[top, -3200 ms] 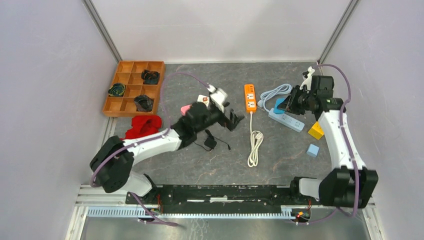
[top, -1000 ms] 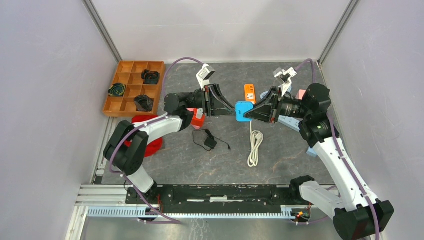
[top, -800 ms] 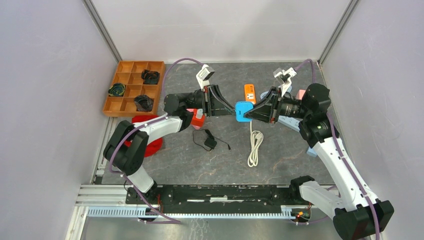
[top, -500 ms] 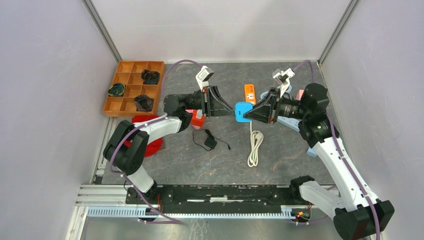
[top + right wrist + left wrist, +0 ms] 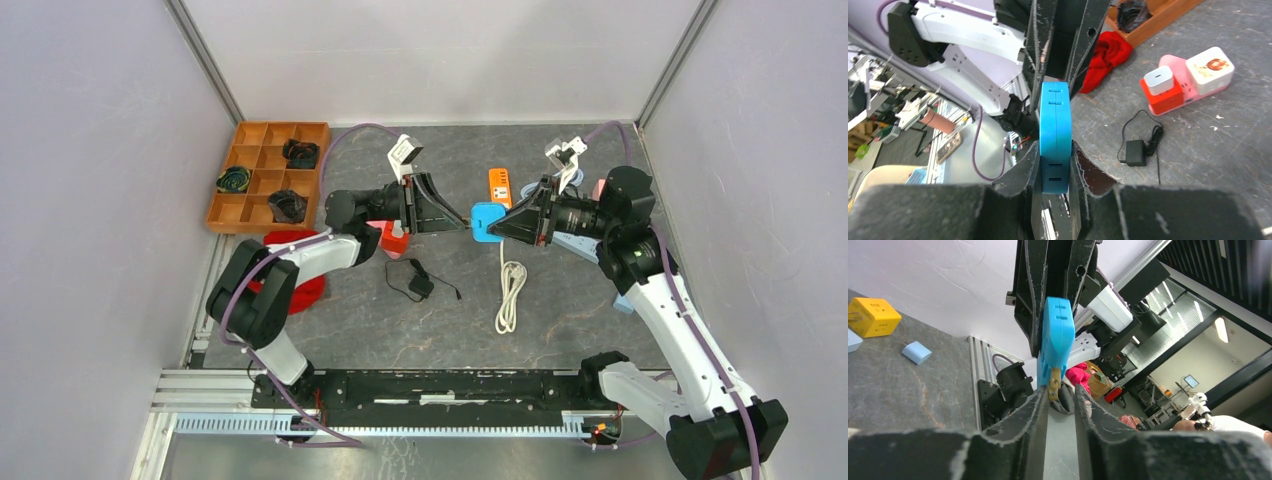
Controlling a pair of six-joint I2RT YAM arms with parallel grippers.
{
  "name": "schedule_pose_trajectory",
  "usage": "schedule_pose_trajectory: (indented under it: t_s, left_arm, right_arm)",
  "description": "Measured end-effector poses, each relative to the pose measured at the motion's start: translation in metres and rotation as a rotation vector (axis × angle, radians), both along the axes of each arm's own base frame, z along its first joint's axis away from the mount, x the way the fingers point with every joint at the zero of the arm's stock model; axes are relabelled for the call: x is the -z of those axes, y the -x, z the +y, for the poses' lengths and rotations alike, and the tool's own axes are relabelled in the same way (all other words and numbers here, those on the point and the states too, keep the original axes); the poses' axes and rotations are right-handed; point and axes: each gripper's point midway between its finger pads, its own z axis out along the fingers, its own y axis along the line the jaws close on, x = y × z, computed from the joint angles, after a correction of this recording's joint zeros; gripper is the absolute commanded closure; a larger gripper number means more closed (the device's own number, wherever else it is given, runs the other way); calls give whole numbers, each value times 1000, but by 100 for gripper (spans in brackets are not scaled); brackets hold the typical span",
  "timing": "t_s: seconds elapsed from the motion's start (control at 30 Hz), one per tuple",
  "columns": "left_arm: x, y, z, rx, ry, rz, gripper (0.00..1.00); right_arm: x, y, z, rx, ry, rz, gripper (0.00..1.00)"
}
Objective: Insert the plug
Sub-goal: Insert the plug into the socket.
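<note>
Plastic of a bright blue makes up the plug [image 5: 487,222], a flat slab with rounded corners. It is held up off the table [image 5: 400,330], above its middle, between the two arms. The right fingers [image 5: 515,225], black and wedge-shaped with rough edges, are closed tight on the plug's two broad faces. In the right wrist view the plug [image 5: 1055,120] stands on edge in their grip, a seam running down its narrow side.

The left fingers [image 5: 450,218] reach in from the left and meet the plug's left end. Seen from the left wrist, a flat brass prong [image 5: 1053,390] sticks out of the plug into the narrow slot between the left fingers [image 5: 1035,412], which are drawn almost together. The prong lies against one finger; whether the other presses it I cannot tell.

The table is dark grey with a mottled, stone-like pattern. Just beyond the plug lies an orange power strip [image 5: 499,187], its near end behind the plug in the top view. A white cord [image 5: 511,290] lies folded in a long loop on the near side. Left of the cord sits a small black charger [image 5: 420,285] with a thin wire. A red block [image 5: 1163,97] topped by a white cube stands under the left arm. At the far left is a wooden tray [image 5: 262,175] divided into square compartments, three of them holding dark bundles. A crumpled red cloth [image 5: 290,243] lies just near of it.
</note>
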Motion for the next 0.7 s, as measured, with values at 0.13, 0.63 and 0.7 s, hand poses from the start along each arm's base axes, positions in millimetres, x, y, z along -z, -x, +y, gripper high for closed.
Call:
schedule_pose_trajectory:
  t_s: [0.13,0.63,0.7]
  left_arm:
    - [12,-12,10,-43,-15,32,38]
    - [38,-76,44,-436,-197,24,0]
    - [27,-90,52,-587,-268,-50,0]
  right_arm:
    - [7,-7,-3,43,27,16,100]
    - [62,-108,-104,720,414,394,100]
    - [83,-116,-130,831,509,497,100]
